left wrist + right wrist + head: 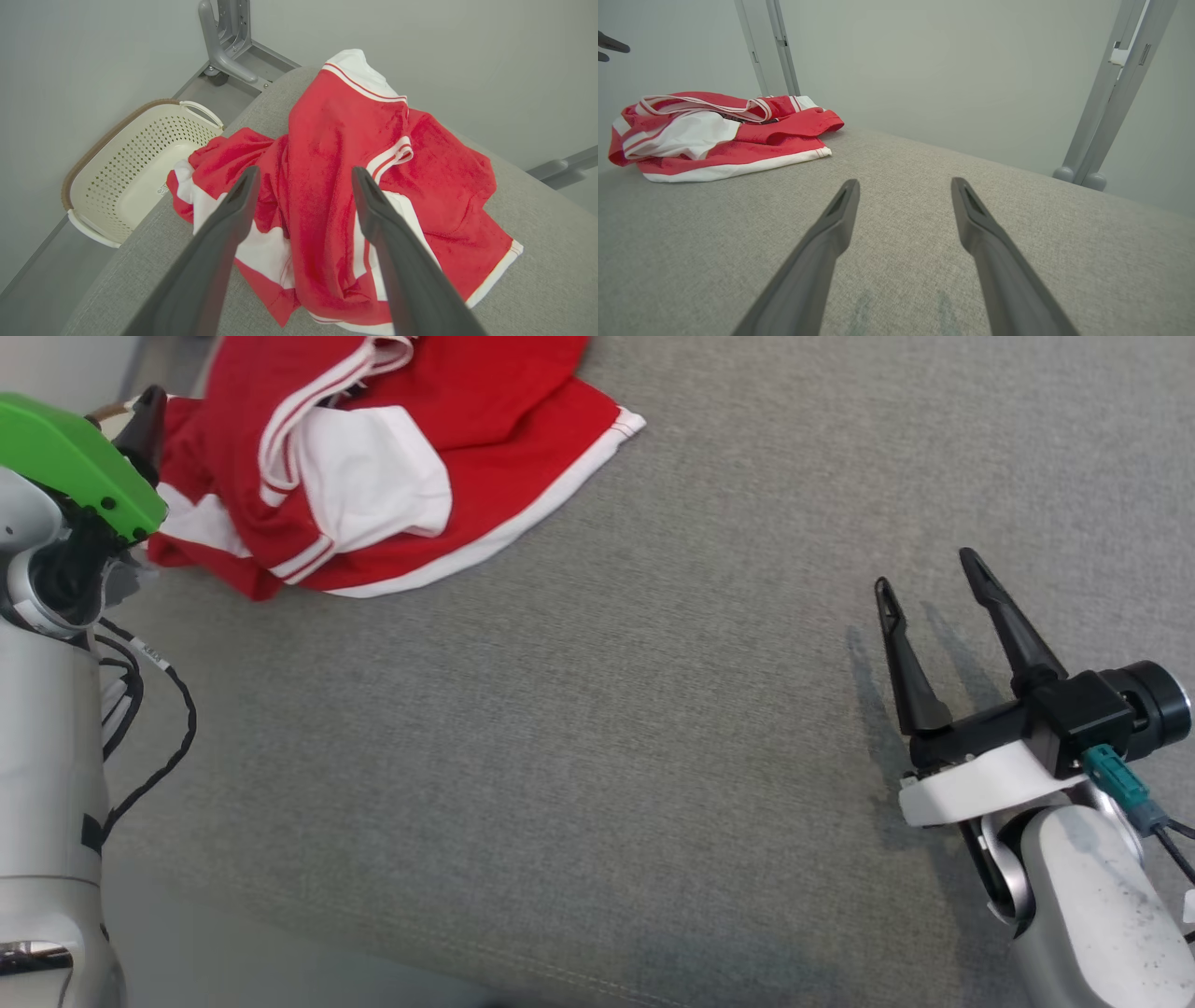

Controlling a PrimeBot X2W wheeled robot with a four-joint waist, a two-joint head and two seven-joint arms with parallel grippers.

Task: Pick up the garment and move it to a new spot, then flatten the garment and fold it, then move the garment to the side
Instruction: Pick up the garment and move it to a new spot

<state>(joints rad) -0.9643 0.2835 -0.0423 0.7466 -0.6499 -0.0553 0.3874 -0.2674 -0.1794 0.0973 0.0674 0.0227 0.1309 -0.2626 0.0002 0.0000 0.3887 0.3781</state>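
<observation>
- The garment, red with white panels and white striped trim, lies crumpled in a heap at the far left corner of the table, which is covered in grey fabric.
- The heap lies low with a fairly flat top. A white-edged hem spreads flat towards the middle of the table.
- The left claw hangs over the near side of the heap with its two dark fingers spread wide and nothing between them. The right wrist view shows its tips above the cloth and clear of it.
- The right claw is well apart from the garment, low over bare fabric on the right side of the table. Its fingers are also spread and hold nothing.
- A cream basket with perforated walls and a brown rim sits on the floor just past the table edge, beside the garment's corner.
- A grey metal frame foot stands on the floor behind that corner, and a slanted grey post rises beyond the far right edge.
- A green cover on the left arm and a loose black cable sit near the garment's left side.
</observation>
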